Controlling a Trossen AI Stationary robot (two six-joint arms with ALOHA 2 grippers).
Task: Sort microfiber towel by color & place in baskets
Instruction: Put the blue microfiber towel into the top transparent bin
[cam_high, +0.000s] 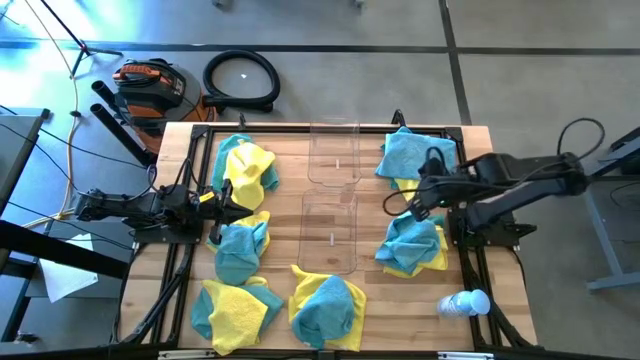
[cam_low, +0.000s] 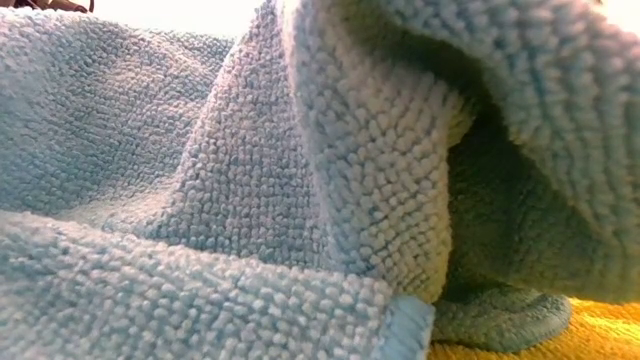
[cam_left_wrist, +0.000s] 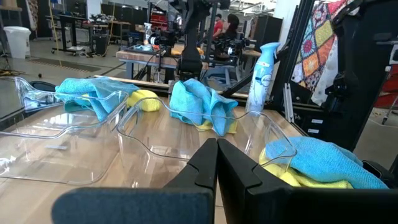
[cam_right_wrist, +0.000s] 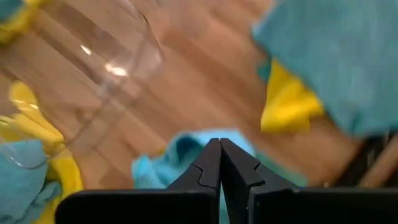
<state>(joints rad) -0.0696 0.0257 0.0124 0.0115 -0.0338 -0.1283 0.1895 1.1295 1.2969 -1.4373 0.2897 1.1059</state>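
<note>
Teal-blue and yellow microfiber towels lie in several heaps on the wooden table: far left (cam_high: 247, 168), middle left (cam_high: 243, 248), near left (cam_high: 232, 312), near middle (cam_high: 327, 308), far right (cam_high: 415, 155) and right (cam_high: 412, 245). Two clear baskets (cam_high: 333, 155) (cam_high: 330, 230) stand in the table's middle with nothing in them. My right gripper (cam_high: 412, 208) (cam_right_wrist: 220, 155) is shut, points steeply down and hangs above the right heap's teal towel (cam_right_wrist: 177, 155). My left gripper (cam_high: 232, 207) (cam_left_wrist: 217, 163) is shut and level at the left edge, facing the baskets (cam_left_wrist: 186, 134).
A white spray bottle (cam_high: 465, 303) lies at the near right corner. Black frame rails (cam_high: 180, 262) run along the table's left and right edges. A teal towel (cam_low: 300, 180) fills the low view, with yellow cloth (cam_low: 585, 335) under it. Bare wood shows between the heaps and the baskets.
</note>
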